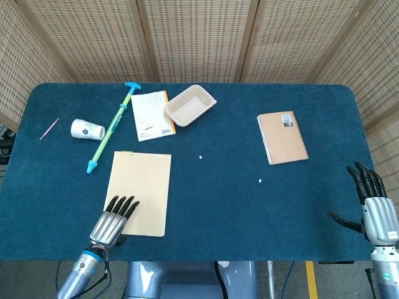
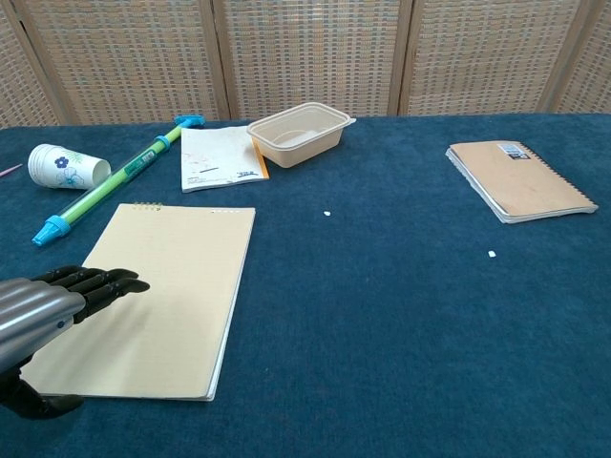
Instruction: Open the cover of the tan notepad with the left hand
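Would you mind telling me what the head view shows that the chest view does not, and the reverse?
Only the head view shows the right hand, open at the table's near right edge, and the pink stick's full length. Only the chest view shows the tan notepad's page edges side-on. Both show the left hand over the notepad's near left corner, the paper cup, the tray and the spiral notebook.

— How is the light looking?
— Even and bright, falling softly from above; shadows are staying faint.
— Any blur or glare?
— Nothing is glaring; both views are holding sharp.
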